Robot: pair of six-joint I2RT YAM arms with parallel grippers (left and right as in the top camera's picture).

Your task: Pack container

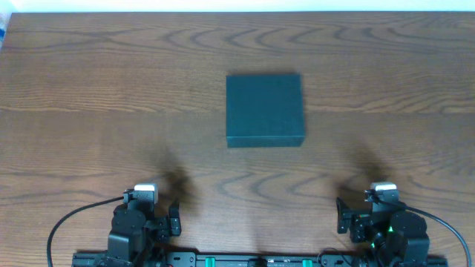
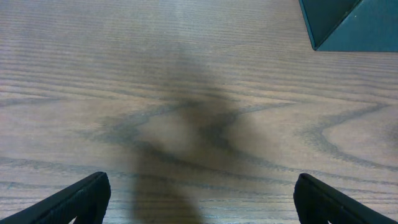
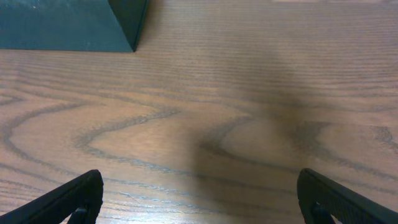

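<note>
The container point(image 1: 264, 109), a matte dark teal box with its lid shut, sits on the wooden table at the middle. A corner of it shows at the top right of the left wrist view point(image 2: 348, 22) and at the top left of the right wrist view point(image 3: 74, 23). My left gripper point(image 1: 156, 211) is at the near left edge, open and empty, fingers wide apart over bare wood point(image 2: 201, 196). My right gripper point(image 1: 364, 211) is at the near right edge, open and empty too point(image 3: 199, 196). Both are well short of the box. No snack packets are in view.
The wooden table point(image 1: 89, 96) spreads to all sides of the box. The arm bases and a black rail point(image 1: 252, 259) lie along the near edge, with cables looping out at both sides.
</note>
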